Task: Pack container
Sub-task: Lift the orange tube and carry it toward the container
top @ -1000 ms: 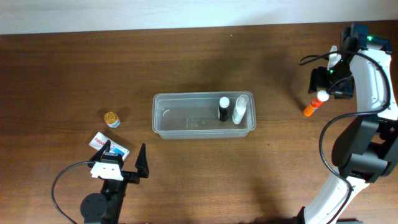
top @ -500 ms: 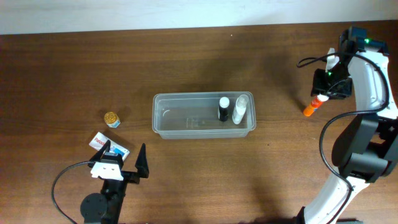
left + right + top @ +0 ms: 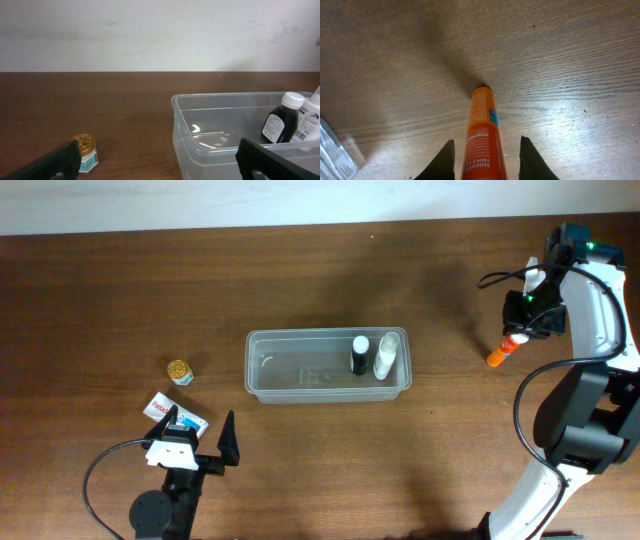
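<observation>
The container (image 3: 300,334), a clear shallow tub at mid-table, holds a black bottle (image 3: 358,355) and a white bottle (image 3: 385,355) at its right end. Its near wall (image 3: 200,150) and both bottles also show in the left wrist view. An orange tube (image 3: 497,357) stands on the wood at the far right. My right gripper (image 3: 520,330) is over its white-capped end. In the right wrist view the tube (image 3: 481,115) runs between the fingers of that gripper (image 3: 487,140), which are drawn in close on both sides. My left gripper (image 3: 197,430) stands wide open and holds nothing, near the front left.
A small gold-lidded jar (image 3: 179,370) stands left of the tub and shows in the left wrist view too (image 3: 85,150). A white, red and blue packet (image 3: 188,420) lies partly under the left gripper. The right arm's base rises at the right edge.
The right gripper's fingers have closed in on the orange tube, which has shifted slightly. The left arm has not moved.
</observation>
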`<move>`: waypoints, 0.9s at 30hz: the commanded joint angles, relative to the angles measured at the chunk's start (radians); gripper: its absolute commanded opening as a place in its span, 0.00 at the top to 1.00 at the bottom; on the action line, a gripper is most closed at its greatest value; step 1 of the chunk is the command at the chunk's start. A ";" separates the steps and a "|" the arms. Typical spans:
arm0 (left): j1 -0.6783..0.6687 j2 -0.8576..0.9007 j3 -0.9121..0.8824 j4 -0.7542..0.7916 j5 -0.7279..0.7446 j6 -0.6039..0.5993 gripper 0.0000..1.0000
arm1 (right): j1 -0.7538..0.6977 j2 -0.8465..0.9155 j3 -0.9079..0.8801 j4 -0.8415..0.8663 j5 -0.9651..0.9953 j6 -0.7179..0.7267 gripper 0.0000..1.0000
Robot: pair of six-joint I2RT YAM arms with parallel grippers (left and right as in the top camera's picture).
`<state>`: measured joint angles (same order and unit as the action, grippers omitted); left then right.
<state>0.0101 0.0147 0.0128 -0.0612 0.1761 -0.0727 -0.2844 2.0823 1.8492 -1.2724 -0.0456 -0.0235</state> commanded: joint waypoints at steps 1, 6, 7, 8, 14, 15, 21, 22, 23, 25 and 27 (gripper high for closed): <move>0.006 -0.009 -0.003 -0.004 -0.005 -0.002 0.00 | 0.010 0.002 -0.007 -0.003 -0.034 0.005 0.80; 0.006 -0.009 -0.004 -0.004 -0.005 -0.002 0.01 | 0.021 0.002 -0.007 -0.016 -0.037 0.006 0.81; 0.006 -0.009 -0.003 -0.004 -0.005 -0.002 0.01 | 0.025 0.002 -0.007 -0.018 -0.037 0.006 0.81; 0.006 -0.009 -0.004 -0.004 -0.005 -0.002 0.01 | 0.029 0.001 -0.005 -0.021 -0.037 0.006 0.81; 0.006 -0.009 -0.003 -0.004 -0.005 -0.002 0.01 | 0.056 -0.002 0.037 -0.068 -0.037 0.017 0.81; 0.006 -0.009 -0.003 -0.004 -0.005 -0.002 0.00 | 0.061 -0.002 0.049 -0.080 -0.037 0.016 0.81; 0.006 -0.009 -0.004 -0.004 -0.005 -0.002 0.01 | 0.084 -0.003 0.197 -0.210 -0.037 0.033 0.81; 0.006 -0.009 -0.004 -0.004 -0.005 -0.002 0.01 | 0.088 -0.003 0.224 -0.230 -0.037 0.044 0.81; 0.006 -0.009 -0.003 -0.004 -0.005 -0.002 0.01 | 0.091 -0.004 0.248 -0.247 -0.037 0.056 0.81; 0.006 -0.009 -0.003 -0.004 -0.005 -0.002 0.00 | 0.105 -0.004 0.315 -0.297 -0.039 0.062 0.81; 0.006 -0.009 -0.003 -0.004 -0.005 -0.002 0.01 | 0.127 -0.006 0.406 -0.362 -0.038 0.062 0.81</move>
<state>0.0101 0.0147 0.0128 -0.0612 0.1761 -0.0727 -0.1932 2.0830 2.1433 -1.5829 -0.0727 0.0223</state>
